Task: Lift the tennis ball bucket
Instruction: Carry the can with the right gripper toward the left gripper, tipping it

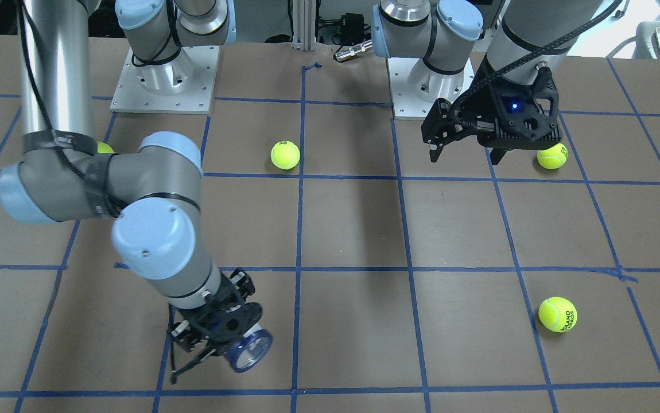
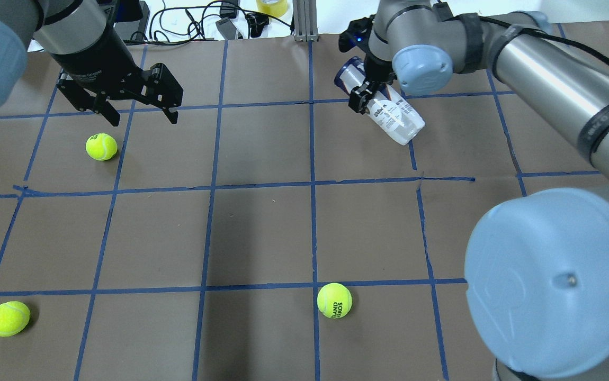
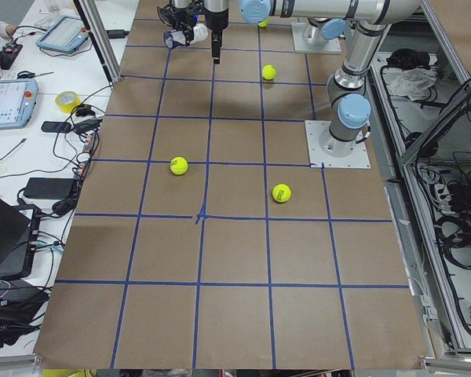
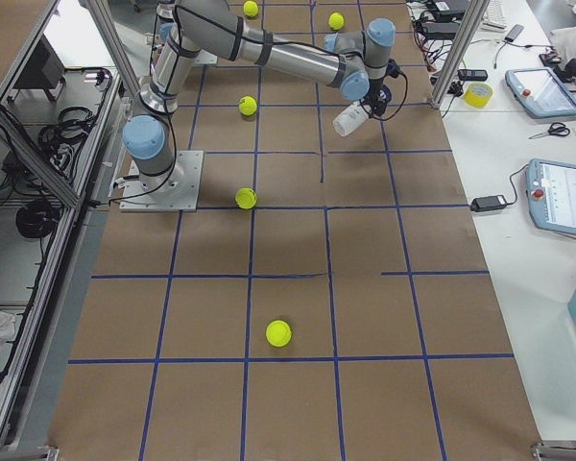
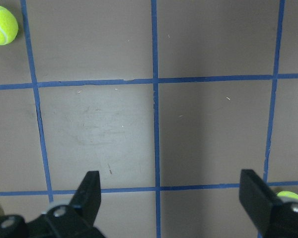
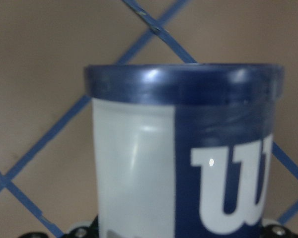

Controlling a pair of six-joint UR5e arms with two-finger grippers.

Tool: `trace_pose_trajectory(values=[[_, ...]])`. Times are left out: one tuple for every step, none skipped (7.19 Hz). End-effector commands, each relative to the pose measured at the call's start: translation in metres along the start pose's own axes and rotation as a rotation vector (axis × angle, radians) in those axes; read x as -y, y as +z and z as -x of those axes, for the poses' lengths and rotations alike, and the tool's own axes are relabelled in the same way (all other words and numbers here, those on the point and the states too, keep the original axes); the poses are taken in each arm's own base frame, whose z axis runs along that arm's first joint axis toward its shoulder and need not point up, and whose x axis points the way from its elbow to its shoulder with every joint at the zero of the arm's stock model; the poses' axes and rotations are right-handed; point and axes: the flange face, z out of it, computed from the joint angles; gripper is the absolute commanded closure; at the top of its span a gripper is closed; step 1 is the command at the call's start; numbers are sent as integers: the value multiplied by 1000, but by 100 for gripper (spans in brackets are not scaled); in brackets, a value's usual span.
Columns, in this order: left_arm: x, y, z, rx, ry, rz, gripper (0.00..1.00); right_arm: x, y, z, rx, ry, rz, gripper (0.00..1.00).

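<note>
Much of the tennis ball bucket was covered. In the overhead view the right gripper and wrist crossed its upper part, leaving the dark blue rim on one side and the white labelled body on the other. The right wrist camera showed only the rim band, part of the white body and the top of the navy "W" panel, with the rest cut off at the frame's lower edge. That gripper's fingers could hardly be seen there, but its jaws were closed around the bucket just below the rim. The bucket hung tilted above the far right part of the table, its mouth towards the table's far edge and its base slanting down towards the robot. The label and glare hid its inside, so I could not tell what it held.

The left gripper hung over the far left squares with its jaws spread wide and nothing between them. One tennis ball lay just beneath and beside it, and two more lay nearer the robot. A fourth ball peeped out behind the right arm – only a sliver showed. Blue tape lines ran across the table.
</note>
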Motion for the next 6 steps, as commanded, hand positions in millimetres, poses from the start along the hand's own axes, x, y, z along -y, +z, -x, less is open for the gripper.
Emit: trace_pose_trajectory(values=[[0,-3,4,-11,-9,-7,0,50,17,79,-22,-362,-52,31],[1,-5,6,-11,-12,-12,0,65,22,97,-46,-446,-64,30],[3,-7,7,-12,14,-15,0,82,38,120,-43,-595,-61,30],[4,-11,17,-13,13,-22,0,104,40,148,-111,-680,-28,30],[5,-12,31,-24,-11,-22,0,122,65,169,-127,-770,1,30],[5,-12,34,-26,-18,-21,0,137,93,189,-119,-825,14,30]])
